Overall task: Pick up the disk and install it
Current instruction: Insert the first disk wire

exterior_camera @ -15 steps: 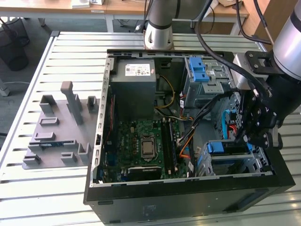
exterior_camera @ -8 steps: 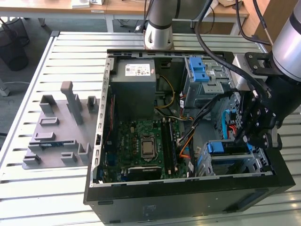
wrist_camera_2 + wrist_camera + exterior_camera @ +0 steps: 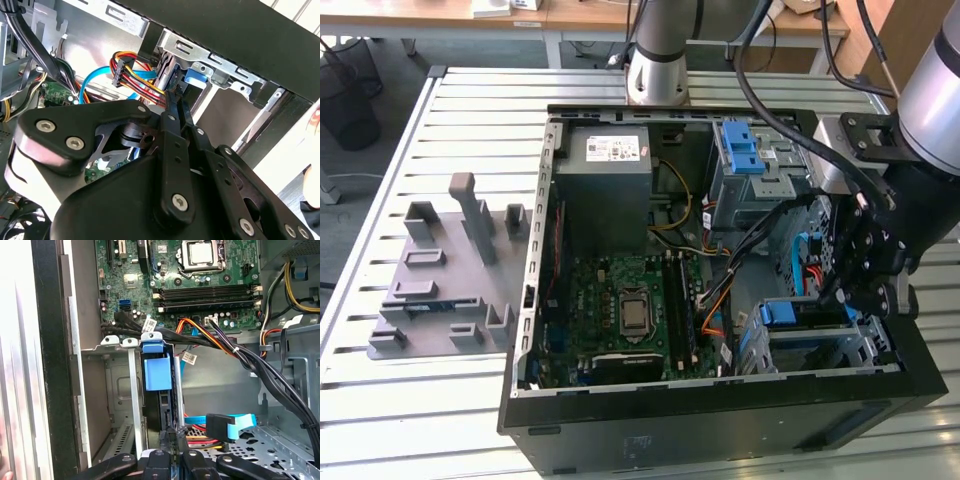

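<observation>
Where the black pincer (image 3: 175, 437) comes down into the open computer case (image 3: 720, 415), its two slim fingertips are drawn together on the near edge of the disk (image 3: 167, 412), which stands on edge in the metal drive cage (image 3: 127, 390). Judging by both wrist views, the pincer is clenched on that edge, though the contact itself is partly hidden by the fingers (image 3: 175, 107). In the first wrist view the disk lies straight ahead of the fingertips, its long axis running away from them into the cage, and its blue plastic carrier tab (image 3: 156, 367) shows at the far end, just short of the motherboard (image 3: 190, 285). So the drive seems already seated in its slot, or very nearly.

Room is tight. A blue flat data cable (image 3: 235, 422) and a bundle of red, yellow and orange power wires (image 3: 137, 75) lie just beside the fingertips, and black cables (image 3: 260, 365) cross near the tab. In the exterior view the arm's wrist (image 3: 865, 250) hangs over the case's corner at that view's right, above the cage (image 3: 810, 335). The case rests on a slatted metal surface (image 3: 450, 410), with a grey fixture block (image 3: 440, 270) right beside it at that view's left.
</observation>
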You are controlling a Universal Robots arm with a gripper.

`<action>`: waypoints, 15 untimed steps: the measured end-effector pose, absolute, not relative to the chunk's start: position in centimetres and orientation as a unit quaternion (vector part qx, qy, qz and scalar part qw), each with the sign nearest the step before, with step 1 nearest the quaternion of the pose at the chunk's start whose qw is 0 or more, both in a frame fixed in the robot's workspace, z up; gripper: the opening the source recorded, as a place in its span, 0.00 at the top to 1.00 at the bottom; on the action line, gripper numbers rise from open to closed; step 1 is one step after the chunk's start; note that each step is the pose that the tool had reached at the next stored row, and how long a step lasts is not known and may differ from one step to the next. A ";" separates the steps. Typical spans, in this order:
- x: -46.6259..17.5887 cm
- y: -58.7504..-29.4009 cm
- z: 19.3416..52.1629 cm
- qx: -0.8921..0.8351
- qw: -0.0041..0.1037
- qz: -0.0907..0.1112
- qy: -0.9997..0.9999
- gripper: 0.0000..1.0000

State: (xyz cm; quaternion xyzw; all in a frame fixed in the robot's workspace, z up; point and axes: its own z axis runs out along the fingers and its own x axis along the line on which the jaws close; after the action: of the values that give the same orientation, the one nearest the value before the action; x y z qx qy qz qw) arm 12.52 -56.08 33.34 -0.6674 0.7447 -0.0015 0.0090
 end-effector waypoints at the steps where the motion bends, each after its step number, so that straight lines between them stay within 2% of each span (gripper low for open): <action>1: 12.5 -56.1 33.3 -0.667 0.009 -0.001 0.745 0.84; 15: 12.7 -56.1 32.8 -0.667 0.008 -0.001 0.745 0.84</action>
State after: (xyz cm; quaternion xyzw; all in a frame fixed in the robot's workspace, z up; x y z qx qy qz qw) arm 12.70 -56.08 32.83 -0.6673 0.7447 -0.0005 0.0077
